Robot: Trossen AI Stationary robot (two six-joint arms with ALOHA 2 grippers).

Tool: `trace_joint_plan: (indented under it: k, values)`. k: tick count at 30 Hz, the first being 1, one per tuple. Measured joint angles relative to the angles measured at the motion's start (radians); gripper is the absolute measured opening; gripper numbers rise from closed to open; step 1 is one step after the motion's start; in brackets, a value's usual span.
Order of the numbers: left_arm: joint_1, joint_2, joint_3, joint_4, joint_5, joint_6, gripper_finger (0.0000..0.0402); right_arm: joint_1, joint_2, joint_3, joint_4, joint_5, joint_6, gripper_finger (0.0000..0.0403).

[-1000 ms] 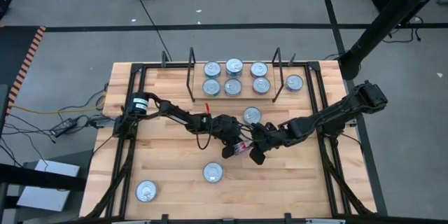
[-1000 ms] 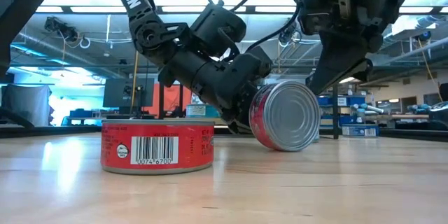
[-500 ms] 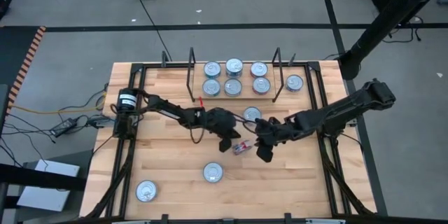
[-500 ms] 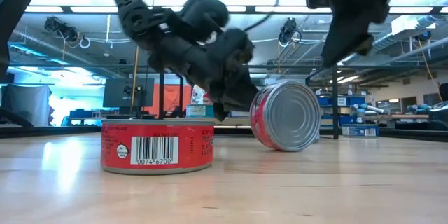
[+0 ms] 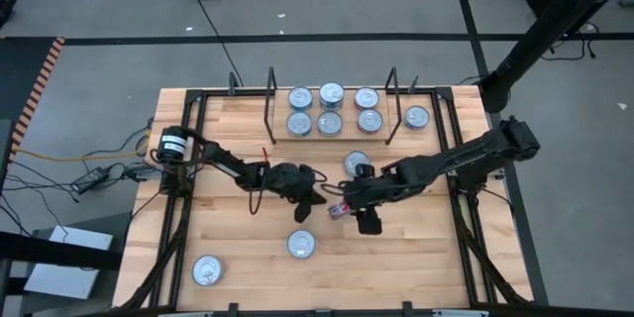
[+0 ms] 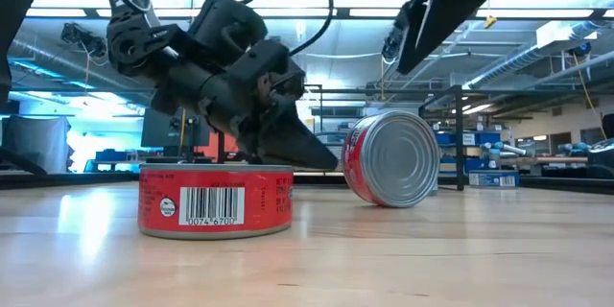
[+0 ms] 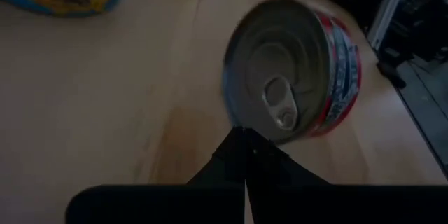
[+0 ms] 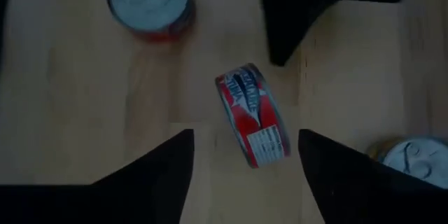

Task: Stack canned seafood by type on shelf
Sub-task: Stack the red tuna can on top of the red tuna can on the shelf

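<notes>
**Red tin on its edge between two grippers**

Nearest the table's front, one tin [image 5: 207,270] lies flat at the left corner, with a red tin [image 5: 301,245] upright farther in. Mid-table, a second red tin [image 5: 340,209] stands on its edge. The right gripper [image 5: 365,216] hovers over it, fingers spread wide, not touching. The left gripper [image 5: 315,198], fingers pressed together, points at its lid from just beside. Behind, another tin [image 5: 357,164]. Farthest, six tins fill the shelf [image 5: 280,129]; one more [image 5: 417,117] sits outside the right upright.
</notes>
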Motion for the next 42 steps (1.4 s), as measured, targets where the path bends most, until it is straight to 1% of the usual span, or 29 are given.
trace_joint_plan:
  k: [4,7,11,15,23,26,28,34,39,42]
  values:
    - [0.000,-0.051,-0.030,0.019,-0.015,-0.005,0.0001,-0.021,0.068,0.061,-0.046,-0.003,-0.089,0.0273]
    - [-0.001,-0.113,-0.060,0.020,-0.038,0.010,0.0001,-0.040,0.107,0.088,-0.054,-0.048,-0.120,0.0273]
    - [0.000,-0.173,-0.107,0.010,-0.095,0.016,0.0001,-0.059,0.154,0.089,-0.051,-0.096,-0.133,0.0267]
    - [0.000,-0.201,-0.146,0.012,-0.106,0.027,0.0001,-0.061,0.191,0.089,-0.044,-0.104,-0.155,0.0263]
    - [0.000,-0.202,-0.193,0.008,-0.106,0.008,0.0001,-0.061,0.254,0.088,-0.031,-0.103,-0.184,0.0253]
    - [0.000,-0.202,-0.197,0.014,-0.106,-0.005,0.0001,-0.061,0.254,0.088,-0.029,-0.103,-0.190,0.0240]
    - [0.000,-0.202,-0.197,0.013,-0.106,-0.017,0.0001,-0.062,0.250,0.088,-0.030,-0.102,-0.193,0.0223]
    - [0.000,-0.202,-0.197,0.024,-0.105,-0.020,0.0001,-0.064,0.224,0.088,-0.036,-0.104,-0.217,0.0146]
    - [0.000,-0.202,-0.197,0.041,-0.106,-0.019,0.0001,-0.077,0.181,0.088,-0.046,-0.092,-0.229,0.0147]
    - [0.000,-0.202,-0.197,0.046,-0.120,-0.019,0.0001,-0.101,0.134,0.087,-0.079,-0.043,-0.229,0.0147]
